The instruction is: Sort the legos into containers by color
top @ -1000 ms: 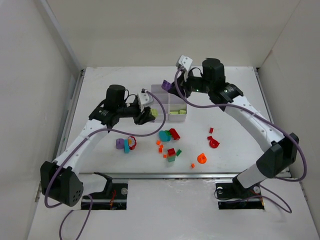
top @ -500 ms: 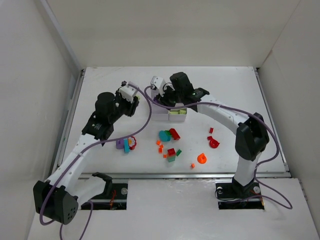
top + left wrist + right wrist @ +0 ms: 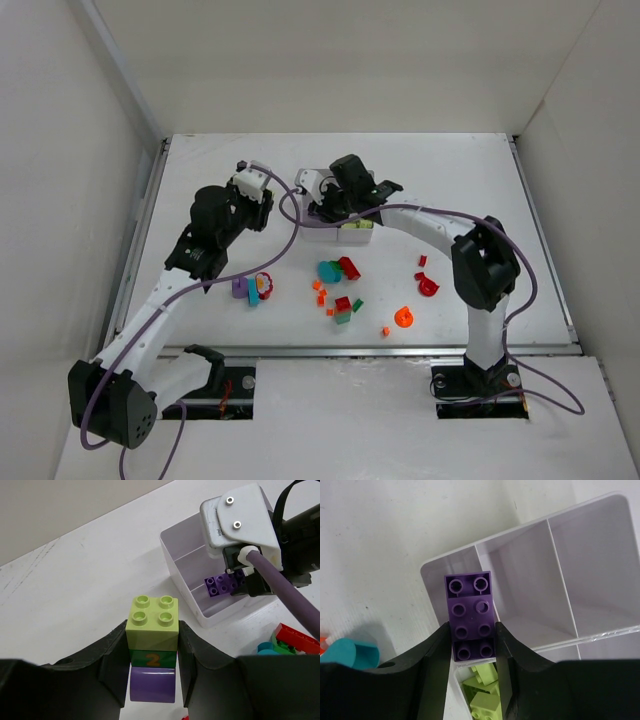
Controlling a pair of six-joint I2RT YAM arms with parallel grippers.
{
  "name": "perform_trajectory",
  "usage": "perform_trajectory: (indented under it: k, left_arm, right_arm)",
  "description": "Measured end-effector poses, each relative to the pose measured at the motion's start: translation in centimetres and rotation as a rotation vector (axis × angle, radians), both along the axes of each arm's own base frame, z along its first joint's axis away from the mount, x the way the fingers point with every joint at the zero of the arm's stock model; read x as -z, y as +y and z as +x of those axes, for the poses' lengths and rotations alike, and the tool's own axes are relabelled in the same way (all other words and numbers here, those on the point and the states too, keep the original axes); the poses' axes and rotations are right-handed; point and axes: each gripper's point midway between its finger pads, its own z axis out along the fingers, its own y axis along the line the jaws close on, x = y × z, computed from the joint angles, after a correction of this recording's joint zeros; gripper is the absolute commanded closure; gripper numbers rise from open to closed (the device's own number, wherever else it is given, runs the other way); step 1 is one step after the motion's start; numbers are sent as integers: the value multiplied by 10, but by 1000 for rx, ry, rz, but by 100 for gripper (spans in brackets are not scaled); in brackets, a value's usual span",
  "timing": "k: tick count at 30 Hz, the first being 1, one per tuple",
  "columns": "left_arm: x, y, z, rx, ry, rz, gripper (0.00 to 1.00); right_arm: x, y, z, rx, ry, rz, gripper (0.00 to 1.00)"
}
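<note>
Arms bent toward tray (image 3: 560,565): right gripper (image 3: 472,632) clamps purple brick (image 3: 470,610) above it, left gripper (image 3: 152,640) pinches lime-topped stack (image 3: 152,622)

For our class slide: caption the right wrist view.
Right fingers grip a purple brick over a white tray compartment; lime green pieces lie in the neighbouring one.

The whole table (image 3: 480,180) is seen from high behind the arm bases (image 3: 470,380), looking down and forward. Both wrist views are taken close, slanting down. The white tray (image 3: 318,236) is shared by all three; the purple brick (image 3: 470,615) by both wrist views.
</note>
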Motion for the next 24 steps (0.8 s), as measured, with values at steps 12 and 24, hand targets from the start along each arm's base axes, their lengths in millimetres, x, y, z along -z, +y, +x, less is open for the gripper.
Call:
perform_trajectory:
  k: [12,24]
  left_arm:
    - [1,-5,-2,29,5,-6,100]
    - [-5,-33,-9,192,-9,-53,100]
  right_arm:
    - [-1,2,-4,-30,3,2,43]
    - [-95,-18,-29,-52,20,308,43]
